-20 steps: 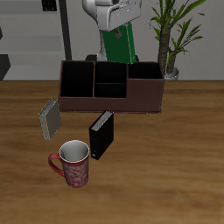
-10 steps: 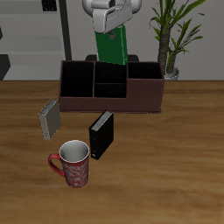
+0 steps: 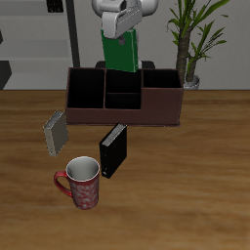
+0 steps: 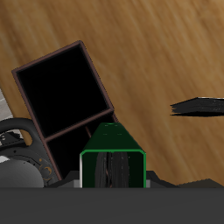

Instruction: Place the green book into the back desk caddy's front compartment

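Note:
The green book (image 3: 121, 52) hangs upright above the back desk caddy (image 3: 124, 96), held by my gripper (image 3: 122, 27), which is shut on its top. The book's lower edge hovers over the caddy's middle cells, above the small front compartment (image 3: 122, 101) and not touching it. In the wrist view the green book (image 4: 112, 150) juts out between my fingers, and one black-lined cell of the caddy (image 4: 63, 91) lies below, beside bare wood.
A black book (image 3: 113, 150) stands on the table before the caddy, also seen as a dark shape (image 4: 199, 107). A grey book (image 3: 55, 133) leans nearby, and a red mug (image 3: 82, 183) sits nearer the front edge. A potted plant (image 3: 192, 39) stands behind the caddy's end.
My gripper has carried the green book sideways along the caddy, from above a side cell toward its middle. The book now hangs more upright.

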You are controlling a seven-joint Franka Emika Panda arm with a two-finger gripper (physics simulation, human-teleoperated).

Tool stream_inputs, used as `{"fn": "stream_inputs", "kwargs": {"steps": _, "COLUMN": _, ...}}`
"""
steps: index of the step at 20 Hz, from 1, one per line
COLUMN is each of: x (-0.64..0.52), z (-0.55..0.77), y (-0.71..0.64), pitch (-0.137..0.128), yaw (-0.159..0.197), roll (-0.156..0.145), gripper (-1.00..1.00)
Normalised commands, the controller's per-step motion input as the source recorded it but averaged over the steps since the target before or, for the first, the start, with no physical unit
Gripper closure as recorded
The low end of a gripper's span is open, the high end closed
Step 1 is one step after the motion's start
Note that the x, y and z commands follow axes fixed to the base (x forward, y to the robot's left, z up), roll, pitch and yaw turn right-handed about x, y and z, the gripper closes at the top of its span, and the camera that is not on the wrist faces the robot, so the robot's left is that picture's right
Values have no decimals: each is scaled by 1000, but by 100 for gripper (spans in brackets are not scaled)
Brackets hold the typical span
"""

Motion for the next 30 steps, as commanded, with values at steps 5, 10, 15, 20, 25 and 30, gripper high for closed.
{"fn": "stream_inputs", "kwargs": {"steps": 5, "x": 101, "z": 139, "y": -234, "pitch": -26, "yaw": 144, "roll": -29, "gripper": 100}}
{"fn": "stream_inputs", "kwargs": {"steps": 10, "x": 64, "z": -28, "y": -90, "pitch": 3, "yaw": 65, "roll": -21, "gripper": 100}}
{"fn": "stream_inputs", "kwargs": {"steps": 15, "x": 42, "z": -152, "y": 133, "pitch": 2, "yaw": 131, "roll": -1, "gripper": 100}}
{"fn": "stream_inputs", "kwargs": {"steps": 20, "x": 58, "z": 11, "y": 84, "pitch": 0, "yaw": 67, "roll": 1, "gripper": 100}}
{"fn": "stream_inputs", "kwargs": {"steps": 25, "x": 5, "z": -61, "y": 24, "pitch": -5, "yaw": 48, "roll": -12, "gripper": 100}}
{"fn": "stream_inputs", "kwargs": {"steps": 30, "x": -39, "z": -169, "y": 86, "pitch": 6, "yaw": 80, "roll": -10, "gripper": 100}}
